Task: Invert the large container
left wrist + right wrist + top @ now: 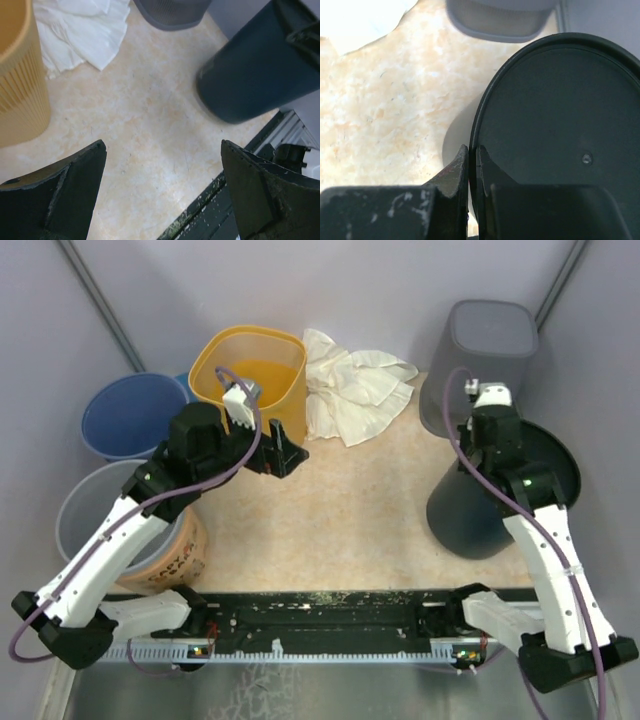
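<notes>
As it stands: large dark container (468,520) on the right of the bench (360,530), tilted, seemingly partway over.
Right gripper (472,151): pinched on its rim.
Left gripper (162,150): wide open, empty.
Left to do: mouth down.

The dark container (478,512) looks like smooth plastic with a dull sheen, matt inside. Behind it, the grey bin (490,340) has a finely ribbed plastic wall. Well to its left, the yellow tub (250,375) is ribbed plastic too. The white cloth (352,390) between them is soft and crumpled. The tabletop (350,520) under it is smooth, stone-patterned and faintly glossy. The right gripper (473,149) is matt black, scuffed pale.
</notes>
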